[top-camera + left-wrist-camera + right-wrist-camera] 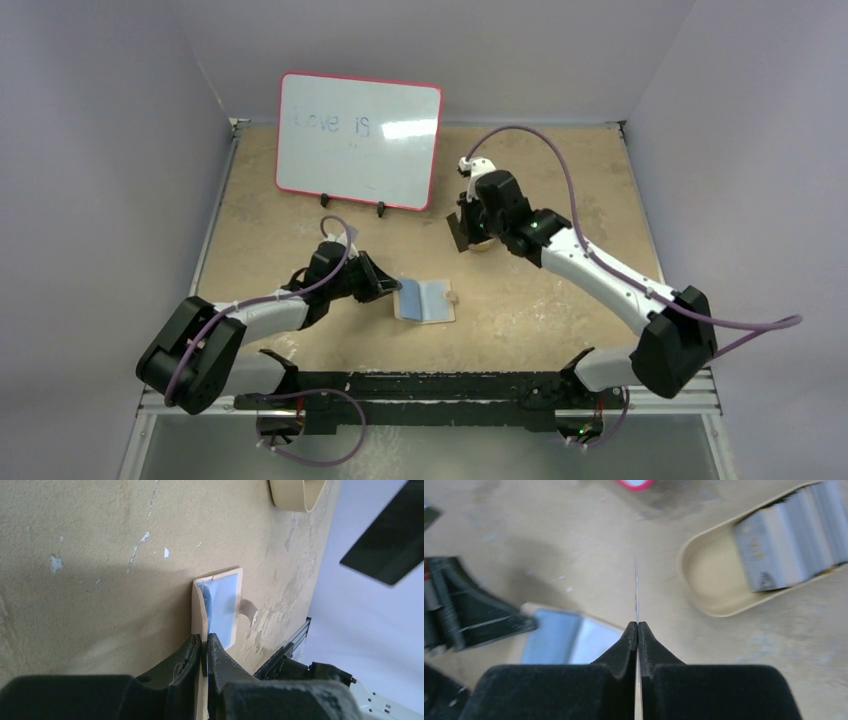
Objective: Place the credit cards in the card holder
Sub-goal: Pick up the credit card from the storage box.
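Observation:
The tan card holder [426, 300] lies open on the table with its bluish-grey pockets up; it also shows in the left wrist view [221, 605] and the right wrist view [569, 640]. My left gripper [386, 289] is shut on the holder's left flap edge [204, 643]. My right gripper [466, 232] is shut on one credit card, seen edge-on [636, 592], and holds it above the table beside the dish; this card shows dark in the left wrist view [390, 545]. Several more grey cards [794, 540] stand stacked in the tan oval dish [704, 585].
The red-rimmed whiteboard [359, 140] stands at the back left on two small feet. The tan dish [484, 246] sits right under the right gripper, up and to the right of the holder. The holder's snap tab [246, 611] sticks out on its right side.

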`<control>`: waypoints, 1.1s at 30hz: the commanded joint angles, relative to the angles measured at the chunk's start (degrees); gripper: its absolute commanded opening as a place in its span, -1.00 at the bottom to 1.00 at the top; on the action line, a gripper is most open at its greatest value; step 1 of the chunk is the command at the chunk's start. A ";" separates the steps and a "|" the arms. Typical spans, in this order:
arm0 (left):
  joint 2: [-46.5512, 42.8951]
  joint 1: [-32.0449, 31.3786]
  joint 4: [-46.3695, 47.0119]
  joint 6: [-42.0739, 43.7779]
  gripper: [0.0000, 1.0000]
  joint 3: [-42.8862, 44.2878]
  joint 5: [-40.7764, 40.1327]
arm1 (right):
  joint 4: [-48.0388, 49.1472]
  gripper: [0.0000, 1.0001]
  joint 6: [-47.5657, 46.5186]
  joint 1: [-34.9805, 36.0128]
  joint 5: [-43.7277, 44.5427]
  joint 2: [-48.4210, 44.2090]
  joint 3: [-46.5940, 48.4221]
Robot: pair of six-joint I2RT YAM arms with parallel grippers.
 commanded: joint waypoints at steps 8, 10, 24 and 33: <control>-3.99 -0.45 -11.29 7.55 -0.54 2.73 -8.24 | 25.66 -1.00 21.78 6.42 -14.00 -6.87 -19.51; -4.53 -0.46 -12.57 7.69 -0.52 2.36 -9.71 | 27.38 -1.00 21.77 6.42 -16.87 -5.13 -21.45; -2.31 -0.62 -8.55 7.17 -0.54 -0.20 -7.83 | 31.43 -1.00 27.04 5.88 -18.04 -2.08 -27.93; -1.35 -0.67 -7.41 7.28 -0.46 -0.43 -6.75 | 34.19 -1.00 27.19 1.94 -20.02 -0.96 -31.16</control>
